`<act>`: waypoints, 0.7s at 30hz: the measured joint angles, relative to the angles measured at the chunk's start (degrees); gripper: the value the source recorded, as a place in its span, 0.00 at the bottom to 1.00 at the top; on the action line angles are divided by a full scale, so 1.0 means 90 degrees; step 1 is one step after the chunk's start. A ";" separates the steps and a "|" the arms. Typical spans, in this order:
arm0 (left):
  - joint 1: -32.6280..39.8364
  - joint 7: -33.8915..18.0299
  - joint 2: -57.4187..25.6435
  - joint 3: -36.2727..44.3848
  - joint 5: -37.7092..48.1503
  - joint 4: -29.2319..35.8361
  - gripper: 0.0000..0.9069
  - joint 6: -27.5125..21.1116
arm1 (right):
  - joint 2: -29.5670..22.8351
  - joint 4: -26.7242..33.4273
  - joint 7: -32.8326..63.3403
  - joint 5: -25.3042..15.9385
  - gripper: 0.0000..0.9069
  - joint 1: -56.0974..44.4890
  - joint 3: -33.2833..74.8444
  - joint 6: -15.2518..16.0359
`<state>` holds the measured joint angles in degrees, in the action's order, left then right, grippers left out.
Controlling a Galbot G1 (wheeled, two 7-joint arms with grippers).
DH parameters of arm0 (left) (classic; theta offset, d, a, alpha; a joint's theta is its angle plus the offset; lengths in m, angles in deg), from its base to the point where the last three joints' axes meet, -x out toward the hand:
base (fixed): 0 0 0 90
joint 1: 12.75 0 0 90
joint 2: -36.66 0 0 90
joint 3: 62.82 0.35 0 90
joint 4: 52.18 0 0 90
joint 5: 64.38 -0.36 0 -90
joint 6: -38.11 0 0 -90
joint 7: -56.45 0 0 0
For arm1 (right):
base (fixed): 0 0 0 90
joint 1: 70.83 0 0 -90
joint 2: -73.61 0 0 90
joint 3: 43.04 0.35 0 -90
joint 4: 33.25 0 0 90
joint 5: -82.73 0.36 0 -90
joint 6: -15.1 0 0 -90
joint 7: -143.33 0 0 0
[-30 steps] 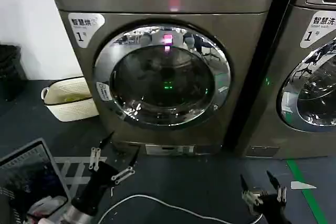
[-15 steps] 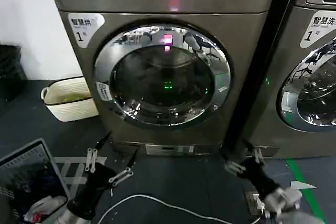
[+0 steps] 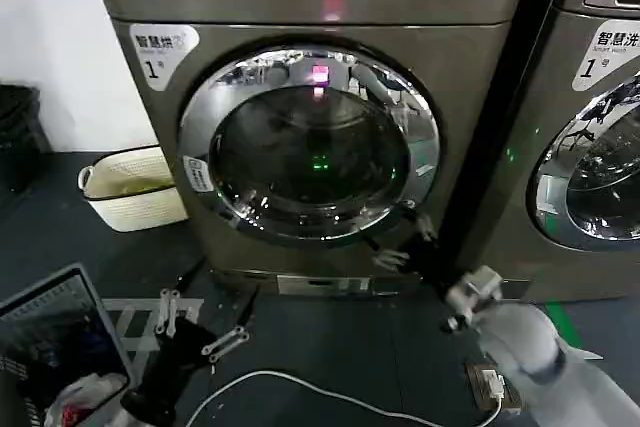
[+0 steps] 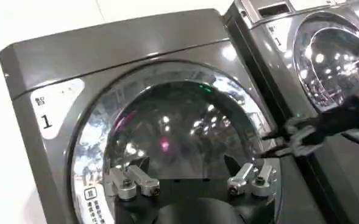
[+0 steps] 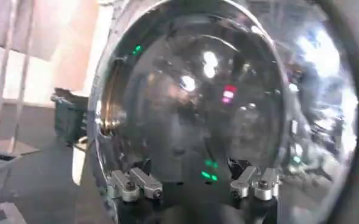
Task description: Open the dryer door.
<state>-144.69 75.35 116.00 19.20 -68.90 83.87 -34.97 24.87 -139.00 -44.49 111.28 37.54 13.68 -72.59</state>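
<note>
The left gripper [image 3: 198, 319] hangs low over the floor [image 3: 330, 347] before the dryer's lower left corner, fingers spread and holding nothing; it looks idle and should stay out of the door's swing. The dryer door [image 3: 310, 144], round with a chrome ring, sits shut in the middle of the machine's front. At the door's lower right edge the right gripper [image 3: 400, 242] is raised with its fingers spread, just beside the chrome rim; whether it touches the rim cannot be told.

The step in hand appears to be the approach to the door's right edge. To do it well, the right gripper would need to get a finger behind the rim or latch recess on that side, close firmly, then pull outward along the arc of a hinge that is probably on the left, rather than straight back.
</note>
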 joint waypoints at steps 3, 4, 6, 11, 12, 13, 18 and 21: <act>0.0001 0.0009 0.0027 -0.0004 -0.0014 0.0007 1.00 -0.0002 | -0.0116 0.0204 0.0020 0.0018 1.00 0.0467 -0.0380 0.0034; -0.0001 0.0009 0.0033 -0.0003 -0.0025 0.0008 1.00 -0.0001 | -0.0164 0.0274 0.0029 0.0020 1.00 0.0608 -0.0496 0.0049; -0.0007 0.0010 0.0045 -0.0002 -0.0044 0.0004 1.00 0.0005 | -0.0258 0.0382 0.0045 0.0022 1.00 0.0862 -0.0688 0.0085; -0.0008 0.0013 0.0091 0.0016 -0.0093 -0.0011 1.00 0.0015 | -0.0542 0.0654 0.0049 0.0022 1.00 0.1399 -0.1177 0.0118; -0.0010 0.0015 0.0097 0.0017 -0.0100 -0.0011 1.00 0.0016 | -0.0604 0.0713 0.0049 0.0021 1.00 0.1497 -0.1270 0.0119; -0.0016 0.0015 0.0103 0.0014 -0.0102 -0.0007 1.00 0.0019 | -0.0671 0.0773 0.0049 0.0019 1.00 0.1592 -0.1361 0.0121; -0.0072 0.0016 0.0122 -0.0022 -0.0106 0.0010 1.00 0.0046 | -0.1016 0.1094 0.0068 0.0009 1.00 0.2006 -0.1786 0.0141; -0.0105 0.0023 0.0154 -0.0025 -0.0124 0.0029 1.00 0.0062 | -0.1249 0.1276 0.0106 0.0003 1.00 0.2205 -0.2006 0.0170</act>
<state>-145.63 75.56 117.38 18.98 -70.01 84.13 -34.41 13.63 -127.52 -43.53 111.31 57.38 -4.37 -71.06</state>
